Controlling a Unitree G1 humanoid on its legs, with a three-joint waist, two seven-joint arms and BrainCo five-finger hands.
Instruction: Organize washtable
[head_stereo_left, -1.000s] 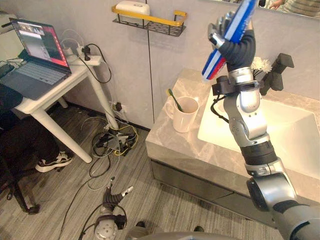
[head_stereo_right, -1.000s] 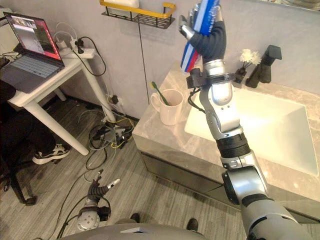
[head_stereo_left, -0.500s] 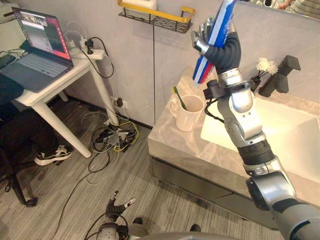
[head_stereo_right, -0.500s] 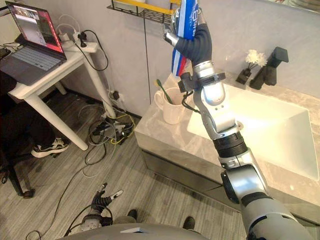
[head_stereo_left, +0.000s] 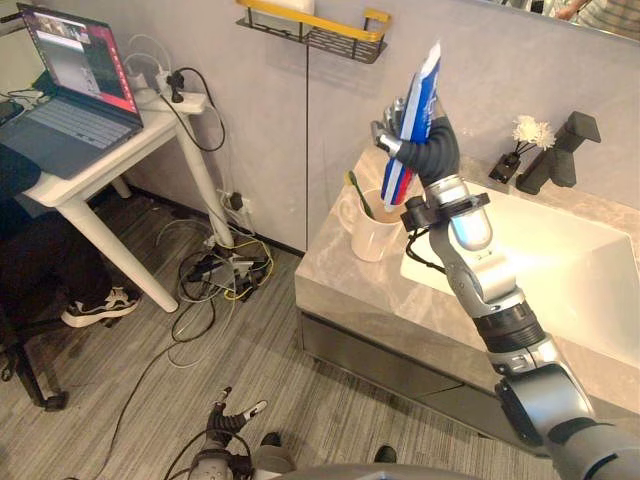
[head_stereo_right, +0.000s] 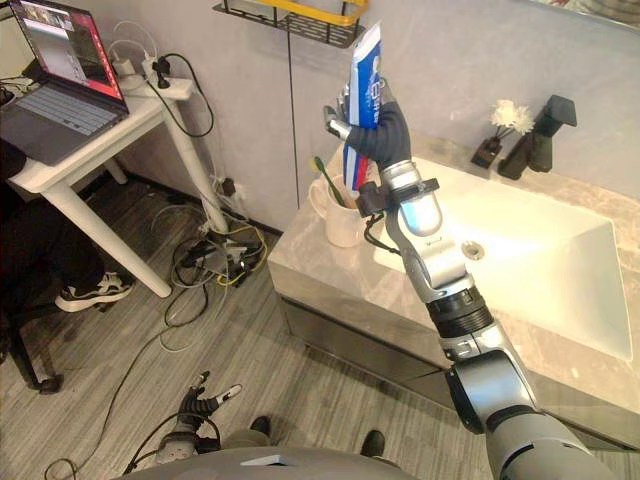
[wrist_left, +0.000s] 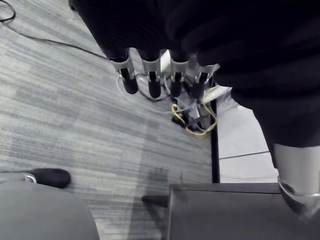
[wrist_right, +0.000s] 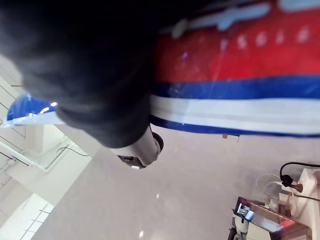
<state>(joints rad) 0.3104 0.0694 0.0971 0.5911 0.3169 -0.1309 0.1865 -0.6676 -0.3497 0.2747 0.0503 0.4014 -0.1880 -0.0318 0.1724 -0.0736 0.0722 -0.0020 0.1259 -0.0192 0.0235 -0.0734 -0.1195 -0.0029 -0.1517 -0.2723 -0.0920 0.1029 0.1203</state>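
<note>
- Right hand (head_stereo_left: 432, 150) has its fingers curled round the toothpaste tube (head_stereo_left: 424, 85). The tube is near upright, its lower end just over the white mug (head_stereo_left: 375, 228) on the tabletop (head_stereo_left: 350, 290), beside the sink (head_stereo_left: 560, 260).
- Step looks like dropping the tube into the mug.
- To do it well: centre the lower end over the mug mouth and stay off the green toothbrush (head_stereo_left: 352, 193) leaning in it. Lower straight and let go only once the end is inside, or the mug may tip.
- Eye views show the tube-to-mug line-up; contact can't be told.
- Right wrist view shows the tube (wrist_right: 250, 85) pressed close against the hand's dark cover, no mug.
- Left wrist view shows the left hand (wrist_left: 150, 82) with fingers straight, holding nothing, low over the floor (wrist_left: 60, 125).
</note>
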